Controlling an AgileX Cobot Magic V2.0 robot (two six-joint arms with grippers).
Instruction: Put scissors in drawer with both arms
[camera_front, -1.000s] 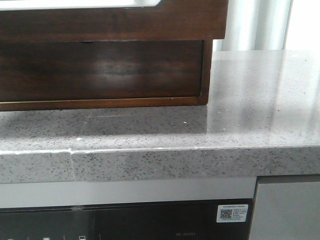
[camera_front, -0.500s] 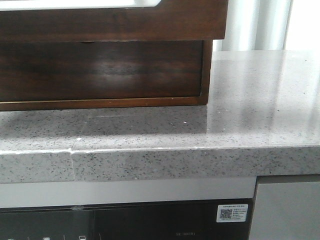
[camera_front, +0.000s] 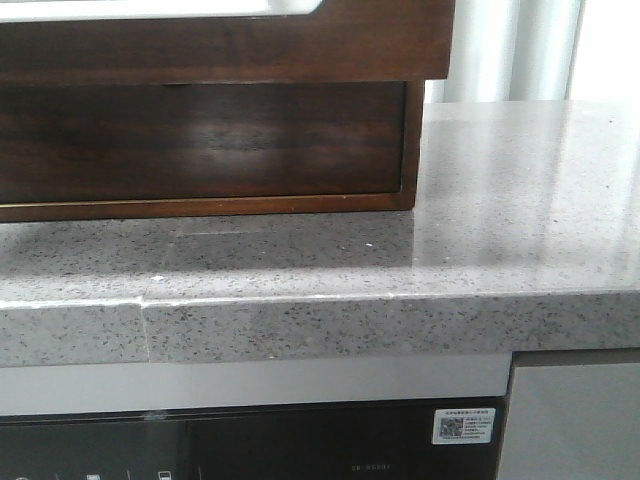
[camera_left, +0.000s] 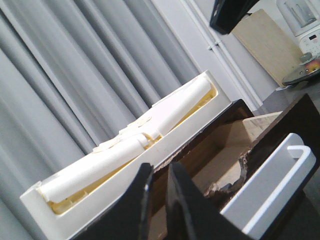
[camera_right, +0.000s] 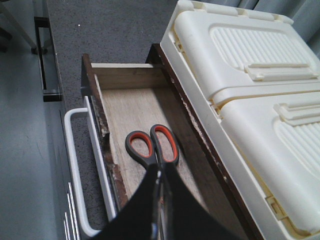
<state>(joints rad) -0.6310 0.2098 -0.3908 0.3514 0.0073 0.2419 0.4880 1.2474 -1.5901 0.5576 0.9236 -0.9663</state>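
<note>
Across the last second the front view is barely changing: the same dark wooden drawer (camera_front: 200, 140) front and speckled tabletop (camera_front: 520, 200), with neither arm nor the scissors entering that picture. So whatever progress there is, this camera is not registering it.

The right wrist view is telling far more. There the drawer (camera_right: 145, 130) is standing open, and the scissors (camera_right: 152, 146) are hanging over its wooden floor, handles forward, with the right gripper (camera_right: 161, 200) fingers closed narrowly on the blades. Whether the handles are touching the floor I cannot tell. A white handle rail (camera_right: 75, 170) is showing along the drawer front, and a cream box (camera_right: 250, 90) is sitting on top of the cabinet.

The left wrist view is showing the left gripper (camera_left: 157, 200) fingers nearly together, holding nothing visible, just beside the open drawer (camera_left: 225, 150). Judging from this, release comes next, then closing.
</note>
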